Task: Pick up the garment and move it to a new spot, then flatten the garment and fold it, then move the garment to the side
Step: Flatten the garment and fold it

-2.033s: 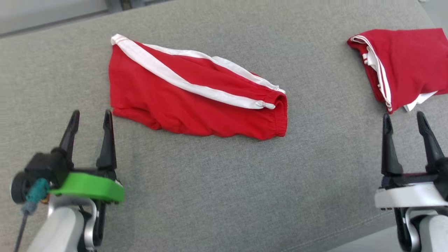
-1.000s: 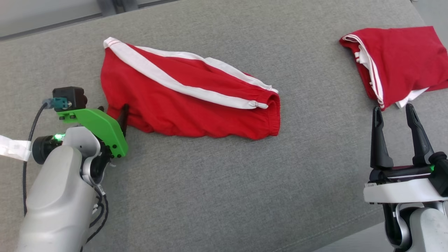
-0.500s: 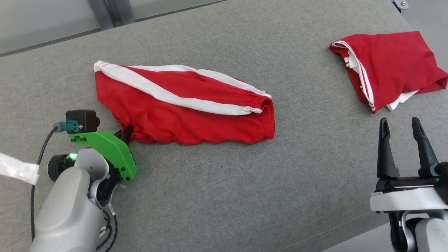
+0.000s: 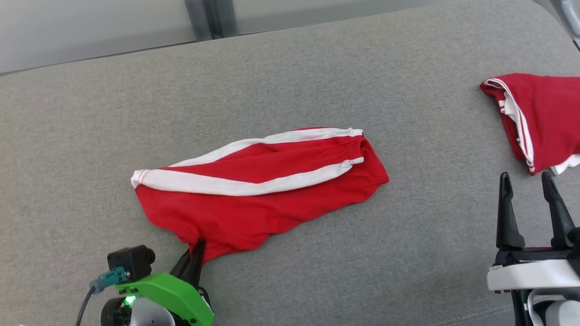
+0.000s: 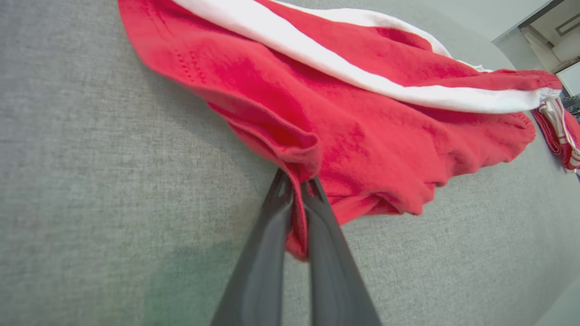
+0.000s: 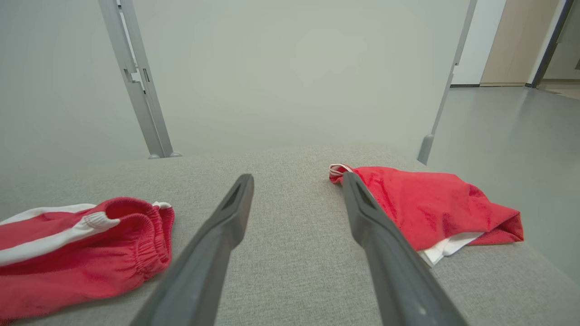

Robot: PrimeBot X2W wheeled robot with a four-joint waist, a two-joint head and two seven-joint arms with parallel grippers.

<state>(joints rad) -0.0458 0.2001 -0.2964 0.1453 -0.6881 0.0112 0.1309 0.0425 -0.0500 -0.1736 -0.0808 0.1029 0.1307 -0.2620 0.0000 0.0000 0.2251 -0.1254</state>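
— When you count from where we stand, how many pieces of clothing do you see?

— Two. One pair of red shorts point(image 4: 253, 203) lies about in the middle of the grey cushion point(image 4: 290, 72). One other red garment point(image 4: 546, 117) lies bunched near the right edge, well apart from the first.

— And stripes?

— On the shorts I count two white stripes point(image 4: 235, 184), both running along the length. The other garment has thin white lines at its edge, but I cannot count them surely.

— How many claws?

— Two also. The left claw point(image 4: 198, 248) has its fingers pressed together on the near corner of the shorts. A small fold of red cloth is pinched between them, and that corner is drawn out into a point. The rest of the shorts lies on the cushion. The right claw point(image 4: 525, 181) has its fingers spread apart and holds nothing; it hangs near the other garment.

— What about the room?

— The cushion is grey woven fabric, wide and flat. Behind it stands a pale plain wall point(image 6: 294, 68) with two grey metal posts point(image 6: 136, 81), one thick at the left and one thin at the right. To the right there is a smooth grey floor point(image 6: 507, 122) and, farther back, a beige door point(image 6: 507, 40).
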